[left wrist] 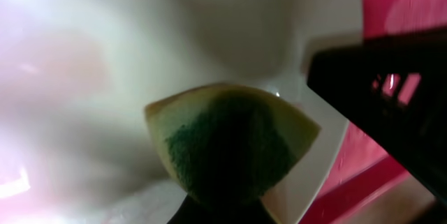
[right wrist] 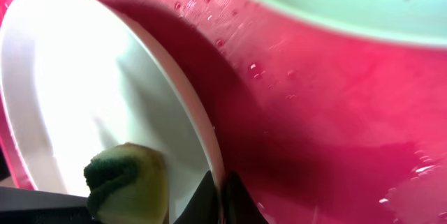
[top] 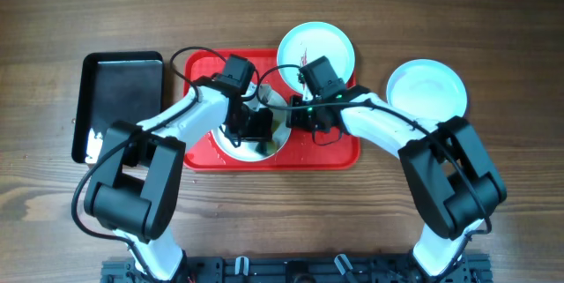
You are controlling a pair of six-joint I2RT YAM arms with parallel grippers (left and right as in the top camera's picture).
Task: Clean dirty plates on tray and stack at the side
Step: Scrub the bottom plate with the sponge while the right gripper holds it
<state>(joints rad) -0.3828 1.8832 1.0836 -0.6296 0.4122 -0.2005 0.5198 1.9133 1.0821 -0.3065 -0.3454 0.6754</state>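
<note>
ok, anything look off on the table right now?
Yes: the smeared plate straddles the red tray at its far rim, partly off it, not flat inside. There are also droplets on the tray floor. Nothing else stands out.

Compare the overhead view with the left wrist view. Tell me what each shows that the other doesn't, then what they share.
Only the overhead view shows the black tray, a second plate with a red smear overlapping the far edge of the red tray, and a third plate on the table to the side. Only the left wrist view shows the sponge up close, its green face against the white plate. Both show the sponge, that white plate and the red tray under it.
</note>
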